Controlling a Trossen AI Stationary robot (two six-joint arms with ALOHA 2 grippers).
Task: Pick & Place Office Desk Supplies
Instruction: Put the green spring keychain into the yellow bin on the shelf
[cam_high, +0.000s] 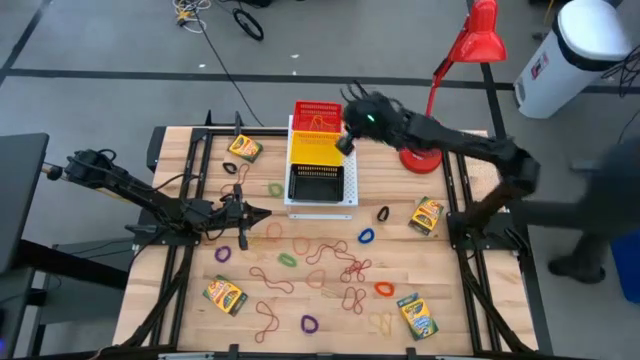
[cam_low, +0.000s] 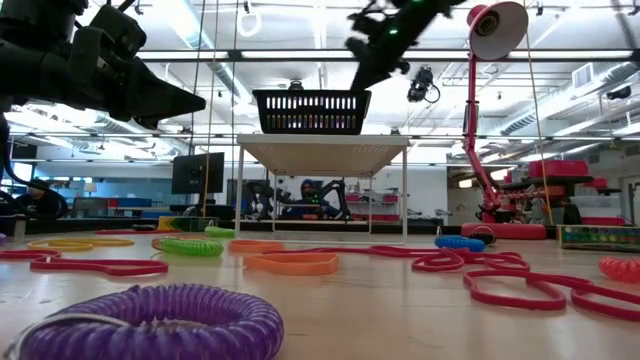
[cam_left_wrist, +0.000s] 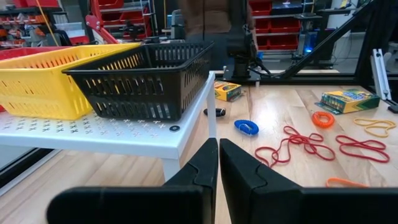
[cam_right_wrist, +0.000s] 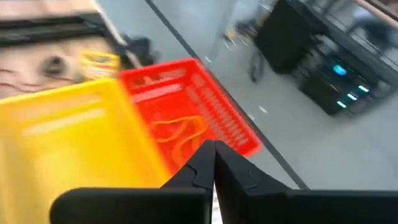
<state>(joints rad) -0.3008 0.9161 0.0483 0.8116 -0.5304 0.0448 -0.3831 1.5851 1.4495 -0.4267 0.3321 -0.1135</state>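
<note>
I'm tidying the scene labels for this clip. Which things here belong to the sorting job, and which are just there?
Part of the job:
- crayon boxes
- reddish rubber bands
- coloured elastic loops
- red basket, yellow basket and black basket
- right gripper, over the baskets
- left gripper, over the table

Just there:
- red desk lamp
- white perforated stand

the room is bright and evenly lit by long ceiling lights (cam_low: 200, 30), which show as white glare in the low view. shadows on the table (cam_high: 460, 310) are soft and weak. the purple loop (cam_low: 150, 322) closest to the low camera is out of focus (very near the lens). the right wrist view is smeared by blur, mostly on the red basket (cam_right_wrist: 186, 106) and yellow basket (cam_right_wrist: 68, 137).
</note>
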